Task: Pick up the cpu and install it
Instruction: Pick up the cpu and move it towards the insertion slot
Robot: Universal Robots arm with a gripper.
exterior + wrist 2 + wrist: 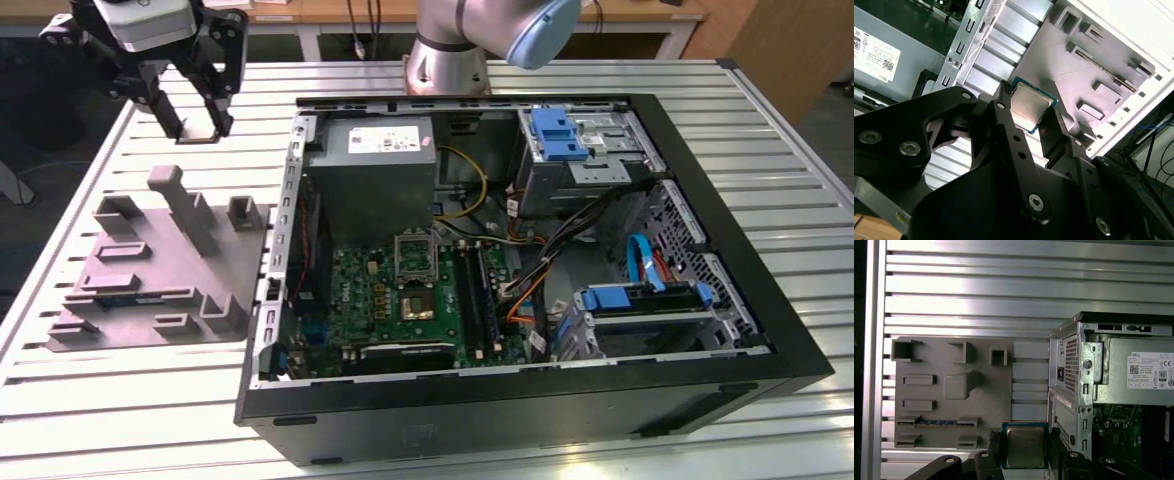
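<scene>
Silvery-grey cpu between the claw tips.

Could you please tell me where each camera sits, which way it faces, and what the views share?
Exterior view: off the arm, raised, looking down on the slatted table, open computer case and grey fixture plate; the arm's base and gripper show.
First wrist view: on the arm, facing straight down at the table; the gripper holds the cpu.
Second wrist view: on the arm, looking obliquely along the fingers clamped on the cpu.
Shared: all show plate and case; both wrist views show the cpu.
</scene>
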